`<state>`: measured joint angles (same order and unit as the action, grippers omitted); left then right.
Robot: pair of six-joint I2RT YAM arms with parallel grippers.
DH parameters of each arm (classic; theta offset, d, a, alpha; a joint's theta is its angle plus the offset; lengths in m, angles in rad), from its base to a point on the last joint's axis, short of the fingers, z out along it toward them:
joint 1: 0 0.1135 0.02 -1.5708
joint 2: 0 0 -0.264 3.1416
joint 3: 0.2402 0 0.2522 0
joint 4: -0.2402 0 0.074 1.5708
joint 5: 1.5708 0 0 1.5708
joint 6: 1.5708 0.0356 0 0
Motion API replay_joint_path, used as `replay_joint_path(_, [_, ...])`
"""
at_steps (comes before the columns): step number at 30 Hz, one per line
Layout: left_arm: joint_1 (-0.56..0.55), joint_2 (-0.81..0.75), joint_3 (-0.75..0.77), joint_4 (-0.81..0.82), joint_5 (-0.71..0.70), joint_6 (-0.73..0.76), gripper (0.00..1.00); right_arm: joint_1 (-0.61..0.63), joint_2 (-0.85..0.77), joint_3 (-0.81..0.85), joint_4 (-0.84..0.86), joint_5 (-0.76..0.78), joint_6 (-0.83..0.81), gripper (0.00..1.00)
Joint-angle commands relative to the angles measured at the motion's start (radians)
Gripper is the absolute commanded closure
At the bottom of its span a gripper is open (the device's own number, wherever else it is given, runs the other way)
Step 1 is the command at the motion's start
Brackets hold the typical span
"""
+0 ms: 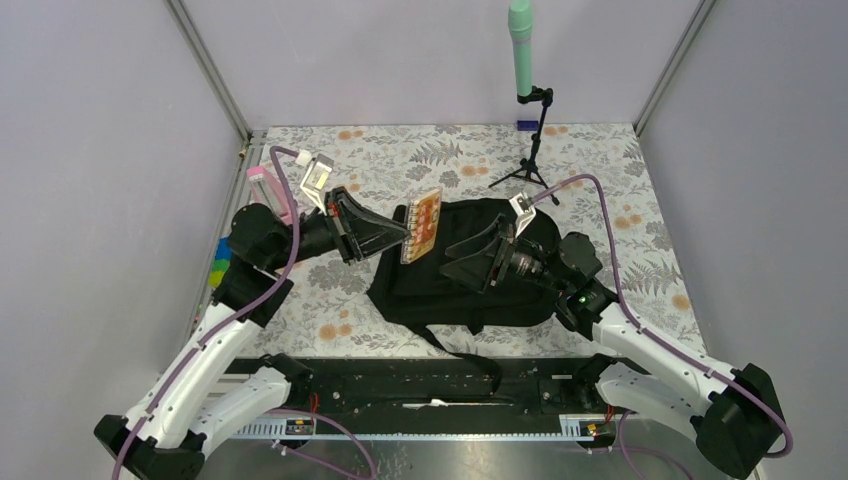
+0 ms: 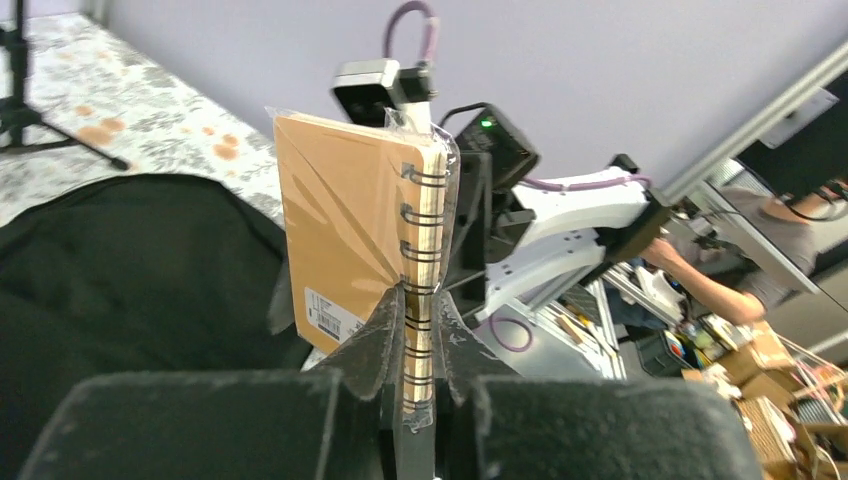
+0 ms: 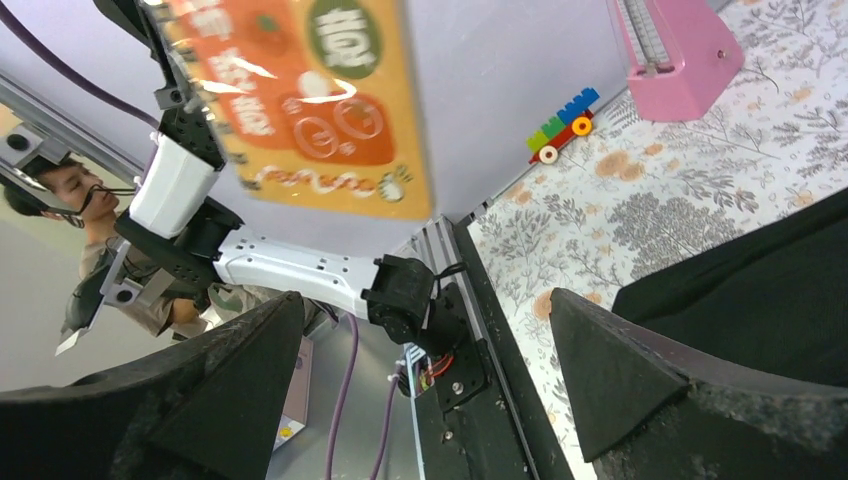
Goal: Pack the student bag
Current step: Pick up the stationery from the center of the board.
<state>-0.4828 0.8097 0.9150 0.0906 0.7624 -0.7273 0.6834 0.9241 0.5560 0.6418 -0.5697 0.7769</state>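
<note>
The student bag (image 1: 500,290) is a black fabric backpack lying flat on the floral table between the arms; it also shows in the left wrist view (image 2: 130,270) and the right wrist view (image 3: 760,300). My left gripper (image 1: 402,236) is shut on a spiral notebook (image 1: 422,225) with an orange printed front and a brown back cover (image 2: 345,220), gripped at its wire spine (image 2: 420,310) and held on edge above the bag's left part. My right gripper (image 1: 452,262) hovers over the bag's middle, open wide with nothing between its fingers (image 3: 425,330). The orange cover (image 3: 320,110) hangs in front of it.
A small tripod (image 1: 530,165) carrying a green foam cylinder (image 1: 521,45) stands behind the bag. A pink box (image 1: 262,185) sits by the left wall, also seen in the right wrist view (image 3: 670,50), with a toy block train (image 3: 565,125) near it. Grey walls close three sides.
</note>
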Motion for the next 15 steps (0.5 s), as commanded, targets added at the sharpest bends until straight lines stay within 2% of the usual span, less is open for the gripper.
replay_joint_path(1, [-0.061, 0.028, 0.087, 0.121, 0.060, -0.039, 1.00, 0.009, 0.009, 0.056, 0.147, -0.036, 0.015, 0.00])
replay_joint_path(10, [-0.141, 0.058, 0.101, 0.192, 0.084, -0.076, 1.00, 0.010, -0.060, 0.089, 0.183, -0.072, 0.001, 0.00])
replay_joint_path(15, [-0.189, 0.074, 0.127, 0.202, 0.099, -0.075, 1.00, 0.009, -0.087, 0.121, 0.118, -0.048, -0.021, 0.00])
